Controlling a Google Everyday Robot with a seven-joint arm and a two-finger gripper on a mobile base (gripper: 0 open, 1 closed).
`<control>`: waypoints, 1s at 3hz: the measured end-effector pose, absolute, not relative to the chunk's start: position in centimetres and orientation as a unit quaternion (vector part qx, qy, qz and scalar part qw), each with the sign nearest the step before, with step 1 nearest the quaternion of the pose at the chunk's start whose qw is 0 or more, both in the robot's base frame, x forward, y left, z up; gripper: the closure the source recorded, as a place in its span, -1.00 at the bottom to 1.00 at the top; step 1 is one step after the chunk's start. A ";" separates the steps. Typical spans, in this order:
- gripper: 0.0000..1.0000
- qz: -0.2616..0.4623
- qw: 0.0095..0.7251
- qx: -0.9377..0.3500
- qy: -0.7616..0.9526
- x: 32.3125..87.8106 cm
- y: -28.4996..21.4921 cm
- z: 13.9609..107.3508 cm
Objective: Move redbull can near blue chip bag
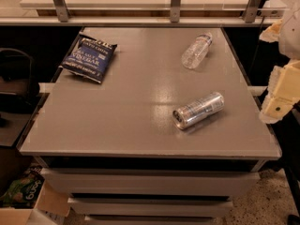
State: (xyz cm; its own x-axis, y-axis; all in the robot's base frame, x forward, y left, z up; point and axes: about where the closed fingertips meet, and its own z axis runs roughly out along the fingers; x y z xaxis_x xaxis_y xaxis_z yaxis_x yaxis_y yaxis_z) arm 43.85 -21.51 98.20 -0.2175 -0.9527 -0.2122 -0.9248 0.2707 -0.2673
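The redbull can (198,110) lies on its side on the grey table (117,116), right of the middle, its round top facing the front left. The blue chip bag (89,56) lies flat at the table's far left corner, with white lettering and a black top strip. My gripper (280,95) is at the right edge of the view, beyond the table's right side, level with the can and apart from it. It holds nothing that I can see.
A clear crinkled plastic bottle (197,50) lies on its side at the table's far right. A railing with metal posts (176,3) runs behind the table. Drawers sit below the table front. A cardboard box (28,200) stands on the floor at the lower left.
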 end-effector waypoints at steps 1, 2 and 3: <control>-1.00 -0.041 0.168 -0.602 0.779 43.8 -21.5 98.2; -1.00 -0.044 0.174 -0.613 0.769 43.8 -21.3 98.4; -1.00 -0.055 0.168 -0.654 0.735 44.0 -19.7 97.9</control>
